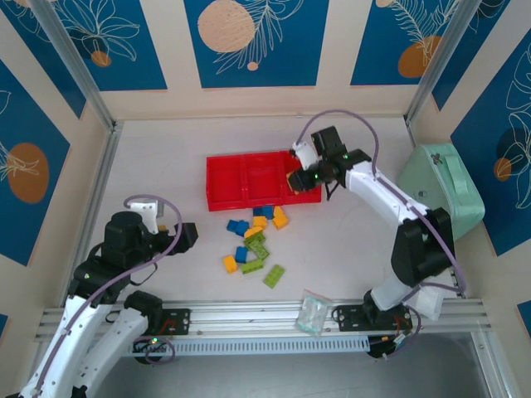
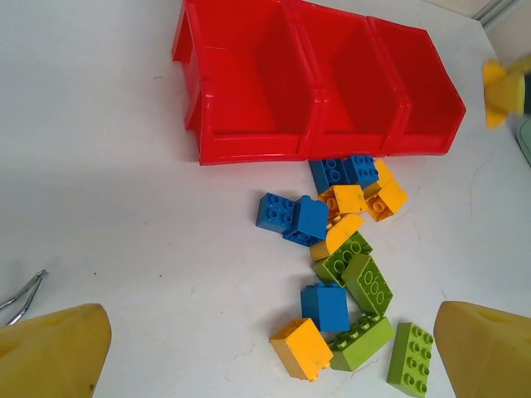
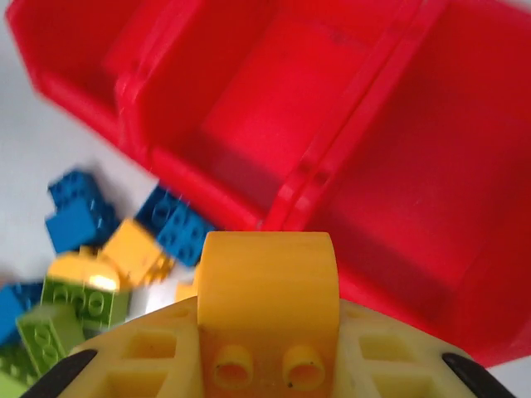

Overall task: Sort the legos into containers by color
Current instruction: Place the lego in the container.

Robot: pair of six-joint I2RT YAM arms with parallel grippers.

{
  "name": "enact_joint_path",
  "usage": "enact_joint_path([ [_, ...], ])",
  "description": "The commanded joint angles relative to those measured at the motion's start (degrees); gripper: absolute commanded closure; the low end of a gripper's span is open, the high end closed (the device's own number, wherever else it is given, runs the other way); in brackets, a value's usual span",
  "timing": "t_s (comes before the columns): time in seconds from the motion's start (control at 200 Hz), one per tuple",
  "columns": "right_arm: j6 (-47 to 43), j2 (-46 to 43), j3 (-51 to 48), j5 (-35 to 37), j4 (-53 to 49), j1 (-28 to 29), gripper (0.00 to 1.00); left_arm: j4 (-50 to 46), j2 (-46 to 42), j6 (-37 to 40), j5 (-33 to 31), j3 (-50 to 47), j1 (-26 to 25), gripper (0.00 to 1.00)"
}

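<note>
Red tray (image 1: 228, 178) looks empty, so sorting seems barely begun: the right hand (image 1: 300, 177), clamped on a yellow brick (image 3: 268, 282), hovers over its rightmost compartment. The other legos (image 1: 255, 240) lie mid-frame on the counter (image 1: 166, 166); the left hand (image 2: 267, 352) has its fingers apart.

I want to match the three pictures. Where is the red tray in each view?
Top external: red tray just above the picture's centre.
Left wrist: tray along the top edge.
Right wrist: tray across the upper part, behind the held orange-yellow brick.
Shared landmark: the blue brick near the tray's front wall.
</note>
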Motion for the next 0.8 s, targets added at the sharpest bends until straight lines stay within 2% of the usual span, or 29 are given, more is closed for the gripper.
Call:
enact_joint_path([
  [0.0,4.78,8.04,6.83,-2.99,-1.69,-2.81,0.88,-0.46,-0.65,0.05,-1.23,0.5,-0.3,0.01],
  [0.235,7.08,22.75,20.8,-2.96,-4.31,-4.85,0.88,-0.96,-1.39,-0.27,-1.76,0.98,-0.3,0.01],
  [0.335,7.81,26.79,23.71,-3.19,-4.39,-5.17,0.87,-2.02,-2.12,-3.56,-3.34,2.25,-0.34,0.01],
  [0.45,8.7,28.72,24.04,-1.65,-4.2,-4.77,0.8,-6.37,-5.6,-8.23,-8.04,3.95,-0.39,0.01],
  [0.485,9.22,28.73,23.66,-1.44,-3.98,-4.62,0.76,-6.18,-7.64,-7.57,-7.52,3.64,-0.4,0.01],
  [0.525,9.91,28.44,22.95,-1.16,-3.45,-4.47,0.65,-5.08,-10.07,-6.7,-5.41,3.17,-0.38,0.01],
  [0.6,11.71,27.7,22.15,-0.43,-3.48,-4.29,0.46,-1.54,-14.5,-1.82,2.89,2.25,-0.38,0.01],
  [0.705,13.95,26.42,23.38,0.86,-6.44,-3.05,0.29,0.0,-17.68,-0.97,7.44,1.3,-0.38,0.01],
  [0.795,13.74,23.55,23.45,4.07,-8.49,-1.26,0.2,1.78,-16.26,-0.68,11.94,0.65,-0.4,0.01],
])
